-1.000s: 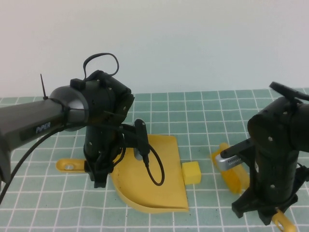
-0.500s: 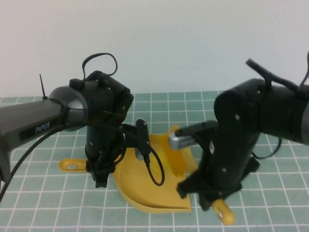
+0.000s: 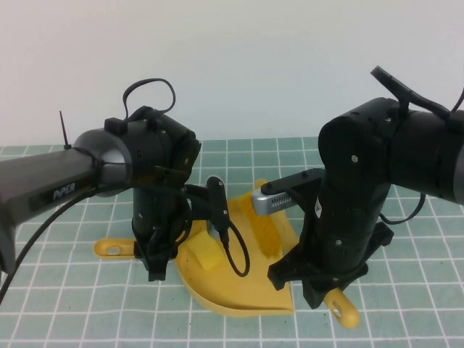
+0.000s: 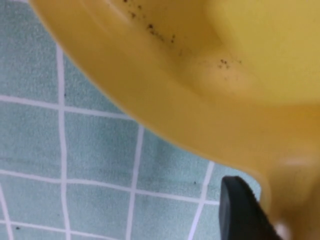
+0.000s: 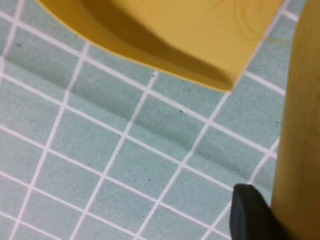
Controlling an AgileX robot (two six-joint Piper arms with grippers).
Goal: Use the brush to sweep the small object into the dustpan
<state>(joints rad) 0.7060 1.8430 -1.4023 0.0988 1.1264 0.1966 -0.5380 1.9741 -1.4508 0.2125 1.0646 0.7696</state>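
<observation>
The yellow dustpan (image 3: 243, 296) lies on the green grid mat. My left gripper (image 3: 155, 265) is opening around its handle (image 3: 112, 249). The small yellow cube (image 3: 206, 255) sits inside the pan, near its back wall. My right gripper (image 3: 319, 288) is shut on the brush handle (image 3: 342, 309). The brush's yellow bristles (image 3: 270, 233) stand over the pan's open side. In the left wrist view the pan's wall (image 4: 225, 75) fills the picture beside one black finger (image 4: 240, 210). In the right wrist view the brush handle (image 5: 300, 125) runs beside a finger (image 5: 250, 215), with a pan corner (image 5: 175, 30) beyond.
The green grid mat (image 3: 65, 290) covers the table up to a white wall at the back. A black cable (image 3: 233, 254) loops from the left wrist over the pan. The two arms stand close together across the pan.
My right arm has swung left with the brush from the right side of the mat to the pan's mouth. The cube has moved from outside the pan's open edge to inside it.
</observation>
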